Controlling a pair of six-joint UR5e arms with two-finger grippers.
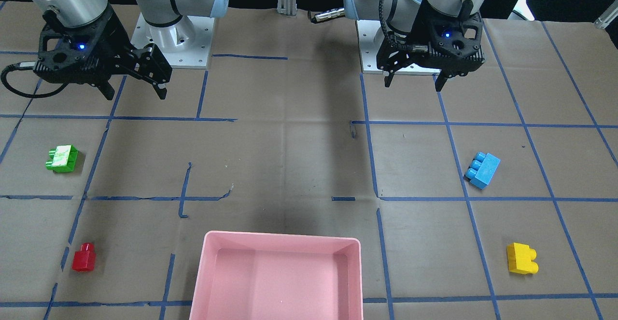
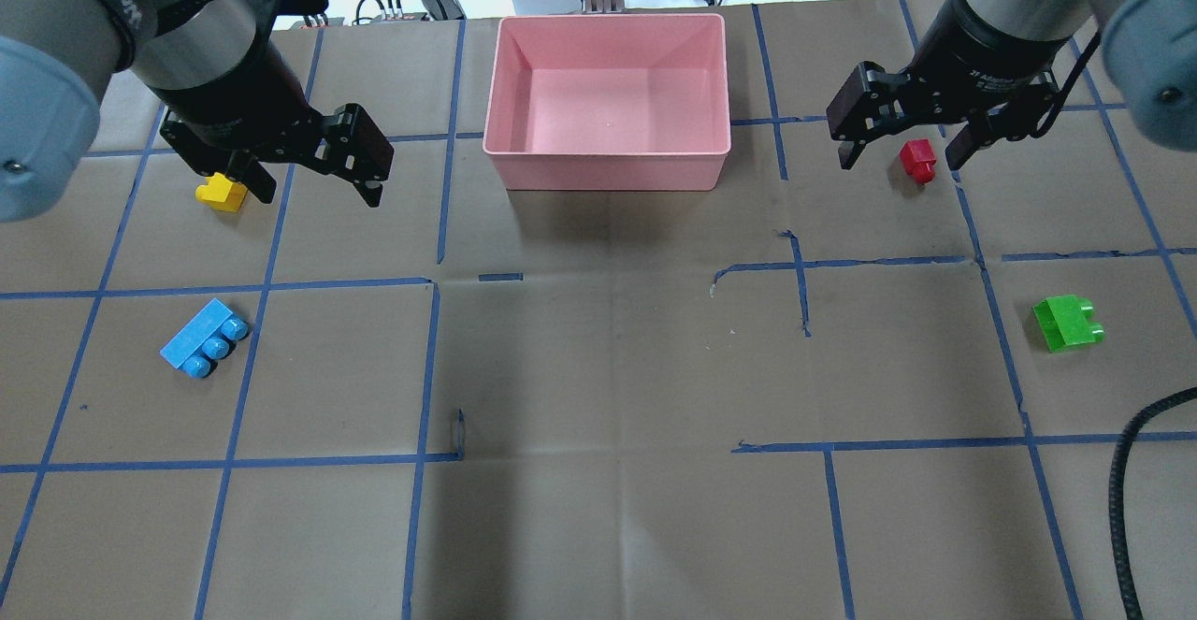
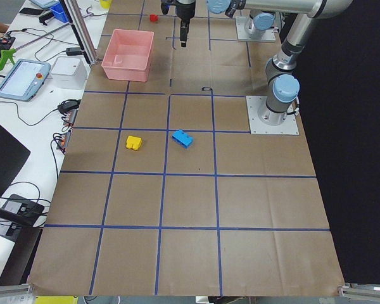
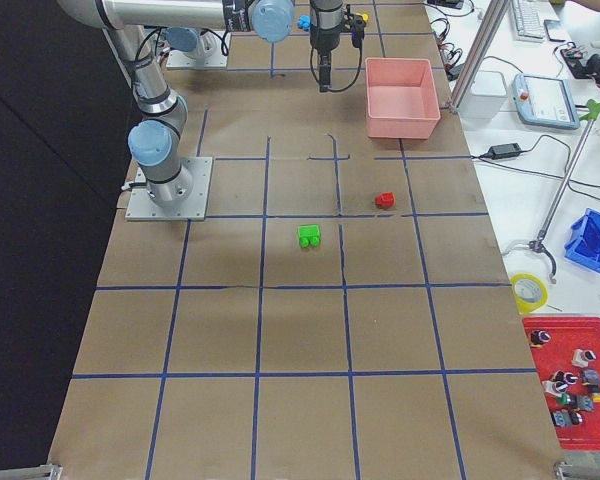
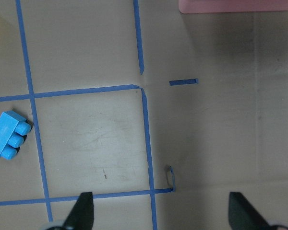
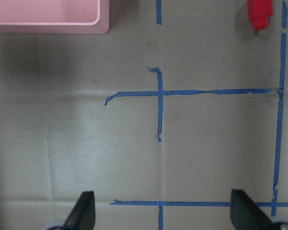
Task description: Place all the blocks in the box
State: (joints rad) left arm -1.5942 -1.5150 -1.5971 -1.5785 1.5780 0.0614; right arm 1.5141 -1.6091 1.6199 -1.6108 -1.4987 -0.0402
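The pink box [image 2: 608,171] stands empty at the table's far middle. The yellow block [image 2: 223,192] and the light blue block [image 2: 204,338] lie on the left. The red block [image 2: 917,159] and the green block [image 2: 1068,323] lie on the right. My left gripper [image 2: 316,188] is open and empty, raised high above the table, well away from the yellow block. My right gripper [image 2: 901,157] is open and empty, raised high, well away from the red block. The left wrist view shows the blue block [image 5: 8,135], the right wrist view the red block [image 6: 259,12] and a box corner [image 6: 48,24].
Brown paper with blue tape lines covers the table [image 2: 598,367]. A black cable [image 2: 1122,489] hangs at the near right. The two arm bases [image 1: 174,40] sit at the robot's side. Devices and cables lie beyond the far edge [image 3: 25,79].
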